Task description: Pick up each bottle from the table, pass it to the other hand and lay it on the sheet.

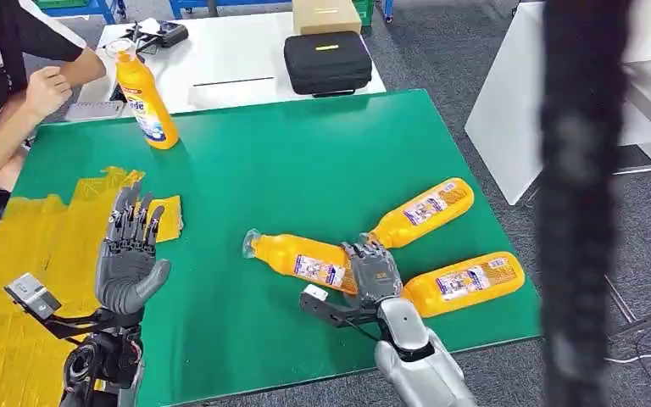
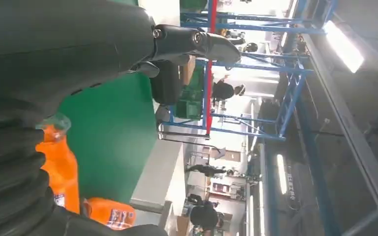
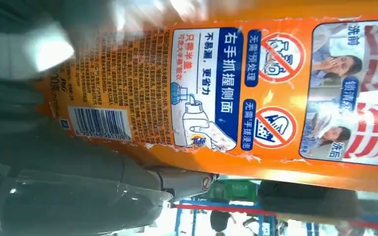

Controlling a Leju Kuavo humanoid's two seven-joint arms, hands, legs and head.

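Note:
Three orange bottles lie on the right of the green mat [image 1: 288,153]. My right hand [image 1: 373,273] grips the base end of the left one [image 1: 301,259], which rests on the mat with its cap pointing left. The right wrist view shows its label [image 3: 226,98] up close. The other two lying bottles [image 1: 424,210] [image 1: 466,282] sit just right of that hand. A fourth bottle [image 1: 146,102] stands upright at the back left. My left hand [image 1: 127,254] is open and held upright by the yellow sheet [image 1: 17,280].
A person [image 1: 0,93] sits at the table's back left corner, hands close to the upright bottle. Behind the mat, a white table carries a black case [image 1: 326,61]. A dark blurred bar [image 1: 581,203] crosses the right of the head view. Grey floor lies right.

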